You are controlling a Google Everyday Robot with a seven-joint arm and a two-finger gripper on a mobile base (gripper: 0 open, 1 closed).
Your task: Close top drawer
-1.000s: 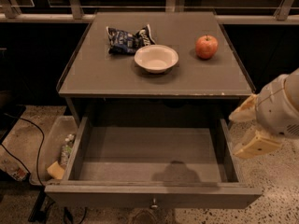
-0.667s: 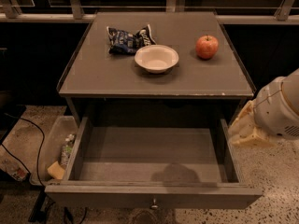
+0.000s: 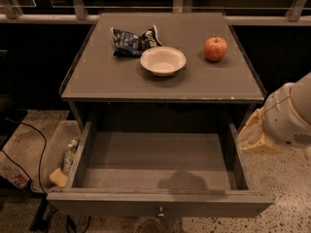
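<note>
The top drawer [image 3: 155, 205] is a wide, shallow grey-brown wooden drawer pulled fully out of the cabinet toward me. It is empty inside, and its flat front carries a small metal knob [image 3: 160, 211] at the centre. My gripper [image 3: 252, 136] is at the right of the drawer, just outside its right side wall, below the white rounded arm housing [image 3: 291, 118]. Its pale fingers point left toward the drawer's side.
On the cabinet top [image 3: 107, 76] lie a dark chip bag [image 3: 133, 40], a white bowl [image 3: 163, 60] and a red apple [image 3: 215, 48]. A clear bin [image 3: 57, 149] with a bottle and a sponge sits on the floor at the left. Cables run at the lower left.
My gripper has closed, staying nearly in place beside the drawer's right wall. The drawer has not moved.
</note>
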